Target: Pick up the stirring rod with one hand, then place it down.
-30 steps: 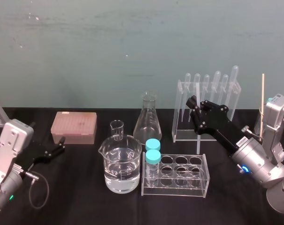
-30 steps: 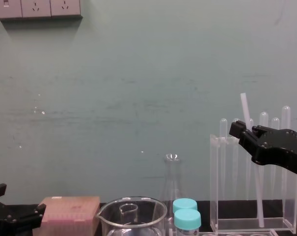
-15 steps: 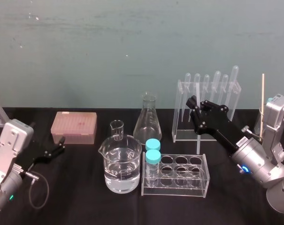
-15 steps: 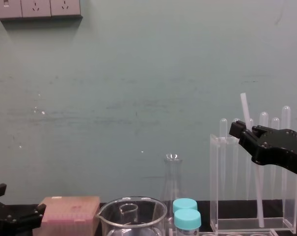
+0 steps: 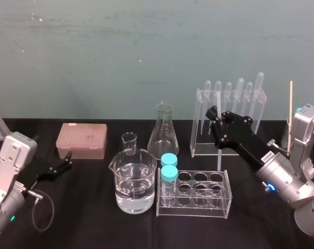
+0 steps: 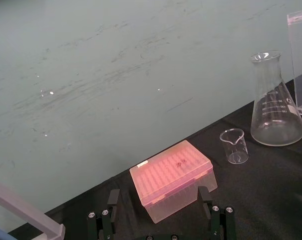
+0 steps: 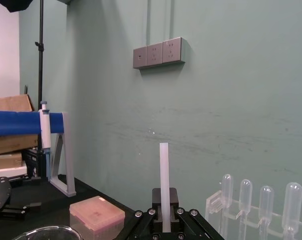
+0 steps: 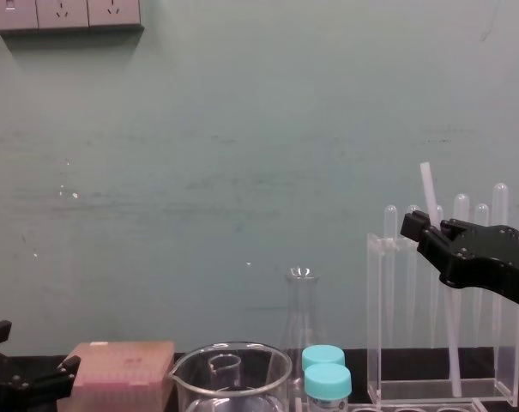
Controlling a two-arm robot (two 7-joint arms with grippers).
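The right gripper [image 5: 218,129] is pinching the stirring rod [image 8: 429,193] by its upper part. The rod's long axis stands close to vertical, with a slight lean: its top end rises above the fingers and its lower end hangs down toward the black table [image 5: 94,218]. It passes straight through the grip, so no approach is needed. The move ahead depends on how far the lower end sits from the tabletop, and it cannot be told whether that tip already touches. The rod stands just on the near side of the tall test tube rack [image 5: 200,116] and just beyond the low clear tube rack [image 5: 227,207], so putting it down probably calls for a spot clear of both. The left gripper [image 5: 60,166] rests far to the left with its fingers spread, near the pink pipette tip box [image 5: 82,140] and well apart from the rod.
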